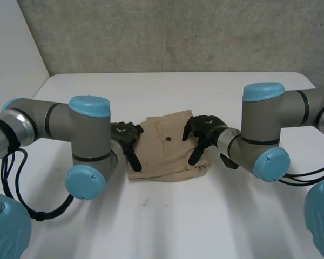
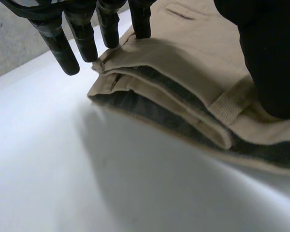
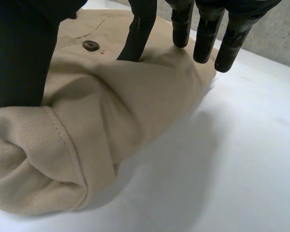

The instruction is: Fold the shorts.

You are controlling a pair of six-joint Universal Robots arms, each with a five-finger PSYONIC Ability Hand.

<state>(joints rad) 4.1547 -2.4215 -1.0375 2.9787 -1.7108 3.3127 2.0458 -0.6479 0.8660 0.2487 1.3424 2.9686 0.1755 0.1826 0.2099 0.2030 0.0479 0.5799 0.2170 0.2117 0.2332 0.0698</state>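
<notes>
In the head view the folded shorts (image 1: 164, 151) lay on the table (image 1: 178, 221), the left hand (image 1: 125, 135) at one side edge and the right hand (image 1: 204, 128) on the other, in the left wrist view straight, spread fingers (image 2: 87, 41) touched their edge, and in the right wrist view straight, spread fingers (image 3: 205, 41) pressed the cloth near a button (image 3: 90, 45).

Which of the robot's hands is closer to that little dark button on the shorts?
Right. The right hand presses on the shorts with the button lying near its index fingertip. The left hand rests at the shorts' opposite edge, farther from the button.
</notes>
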